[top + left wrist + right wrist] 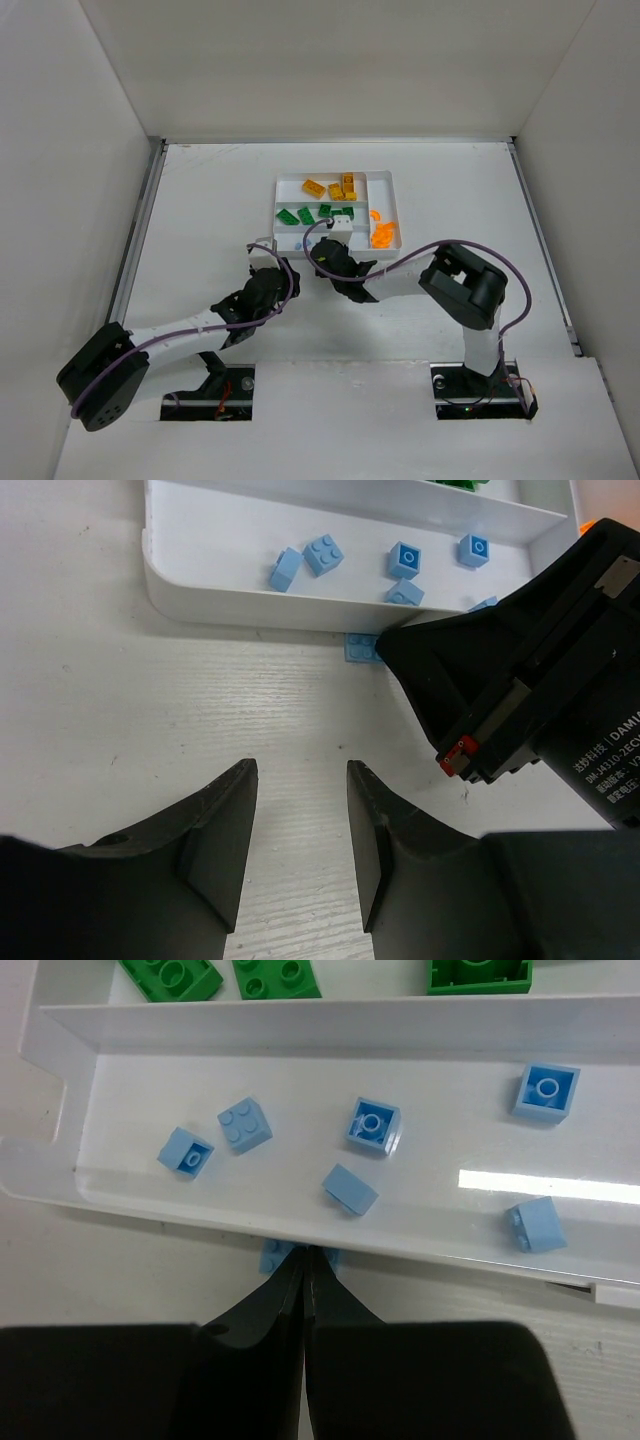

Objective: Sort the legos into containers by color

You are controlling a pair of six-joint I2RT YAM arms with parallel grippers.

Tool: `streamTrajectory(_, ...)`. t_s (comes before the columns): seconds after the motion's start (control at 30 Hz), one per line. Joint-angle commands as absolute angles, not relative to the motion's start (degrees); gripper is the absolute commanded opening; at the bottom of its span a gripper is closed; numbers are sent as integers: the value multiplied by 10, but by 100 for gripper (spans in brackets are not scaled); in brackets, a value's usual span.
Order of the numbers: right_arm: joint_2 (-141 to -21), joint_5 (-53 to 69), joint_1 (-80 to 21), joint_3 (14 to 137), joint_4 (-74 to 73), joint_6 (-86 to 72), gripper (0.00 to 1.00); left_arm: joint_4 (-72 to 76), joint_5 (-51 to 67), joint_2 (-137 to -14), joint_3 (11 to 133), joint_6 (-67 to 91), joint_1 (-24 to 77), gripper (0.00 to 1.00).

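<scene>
Looks nearly done — yellow bricks (335, 187) in the far slot of the tray (230, 605), green bricks (315, 212) in the middle, orange bricks (383, 233) in the narrow slot on its right edge, light blue bricks (371, 1123) in the near one. Leaves, as far as seen, a stray blue brick (360, 647) on the table (120, 730), just outside the near wall. Shows the right gripper (305, 1260) pinched shut at that brick, holding nothing — the left gripper (300, 770) part-open, empty, close by.
</scene>
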State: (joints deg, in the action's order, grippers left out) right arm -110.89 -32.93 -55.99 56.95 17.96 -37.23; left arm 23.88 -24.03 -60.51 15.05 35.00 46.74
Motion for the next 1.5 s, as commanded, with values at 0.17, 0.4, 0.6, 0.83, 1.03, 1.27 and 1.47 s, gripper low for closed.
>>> streamTrajectory(0.17, -1073, -330, -586, 523, 203, -400, 5, 262, -243, -609, 159, 347, 464, 38)
streamTrajectory(0.4, -982, -364, -659, 441, 147, -463, 6, 262, -243, -614, 163, 349, 469, 38)
streamTrajectory(0.6, -943, -369, -698, 441, 64, -555, 12, 267, -247, -621, 166, 351, 482, 38)
streamTrajectory(0.83, -876, -360, -692, 425, 79, -444, 35, 241, -248, -578, 163, 345, 473, 38)
streamTrajectory(1.03, -889, -280, -683, 432, 78, -253, 58, 224, -243, -540, 155, 338, 448, 38)
streamTrajectory(1.27, -924, -223, -670, 460, 88, -159, 65, 205, -227, -501, 151, 329, 413, 38)
streamTrajectory(1.47, -968, -177, -635, 484, 103, -137, 61, 199, -221, -488, 149, 323, 399, 38)
